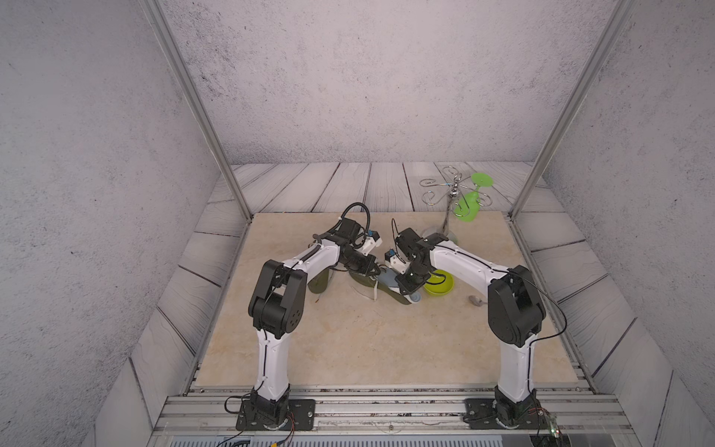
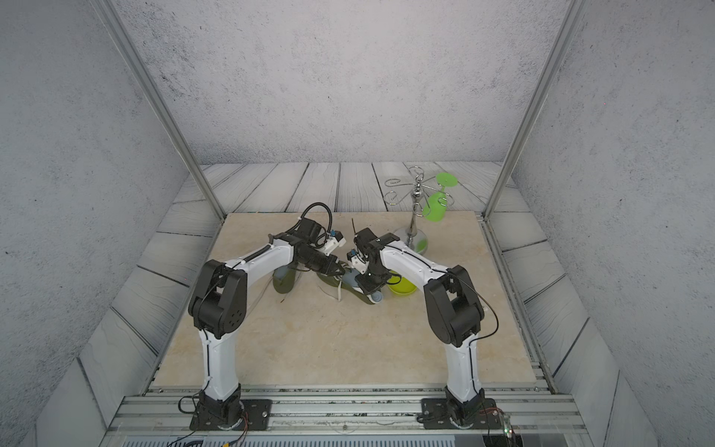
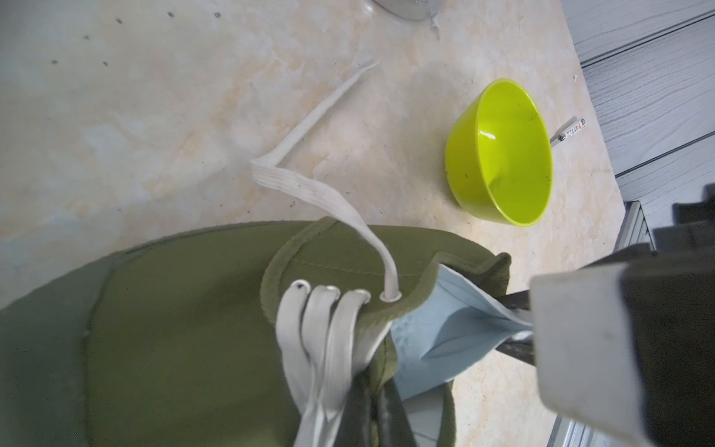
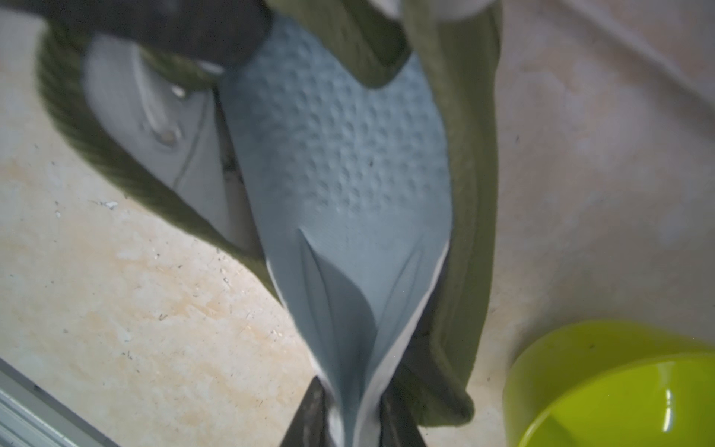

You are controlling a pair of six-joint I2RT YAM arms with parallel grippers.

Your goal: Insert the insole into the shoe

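A: Where do we stand?
B: The shoe point(image 3: 174, 329) lies at the middle of the bench point(image 1: 348, 348), just beside the bowl point(image 3: 499, 154). The left gripper point(image 3: 377, 406) is clamped on its laced edge.
A: And the insole?
B: The insole point(image 4: 340, 174) is part in: front end inside, heel end outside, pinched and creased in the right gripper point(image 4: 348, 418). We judge roughly half is left to push.

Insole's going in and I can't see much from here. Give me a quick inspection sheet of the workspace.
Surface: beige marbled tabletop.
Job's things: blue insole partly inside green shoe, heel end creased.
Clutter: lime bowl beside shoe; second shoe under left arm; chrome rack holding green glass, far corner.
Grippers: left gripper shut on shoe's laced edge; right gripper shut on insole's heel.
Cables: black loop at left wrist, hanging free.
Surroundings: grey walls, aluminium posts.
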